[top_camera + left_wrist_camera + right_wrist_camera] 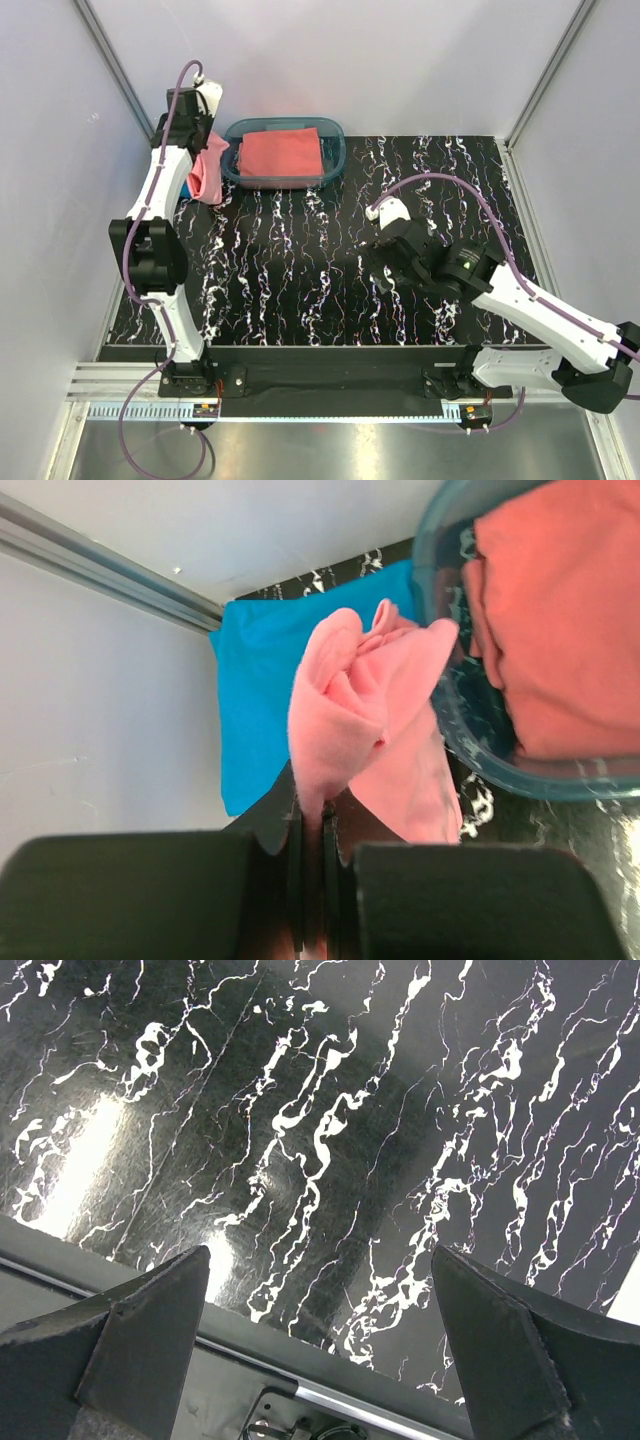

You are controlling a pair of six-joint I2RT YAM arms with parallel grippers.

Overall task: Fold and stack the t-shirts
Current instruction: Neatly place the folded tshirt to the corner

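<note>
The left end effector (310, 830) is clamped on a crumpled light pink t-shirt (365, 695), bunched in soft folds at the far left corner of the black, white-veined bench (300, 270). Under it a bright blue t-shirt (255, 700) lies flat by the wall. Just beside them, a coral-red t-shirt (280, 152) sits neatly folded inside a clear bluish tub (336, 160). The right end effector (318, 1260) hovers over the bench's right half, fingers spread wide, holding nothing.

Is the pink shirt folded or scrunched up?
Scrunched up: the pink shirt bunches in crumpled lumps, pinched in the left gripper.
</note>
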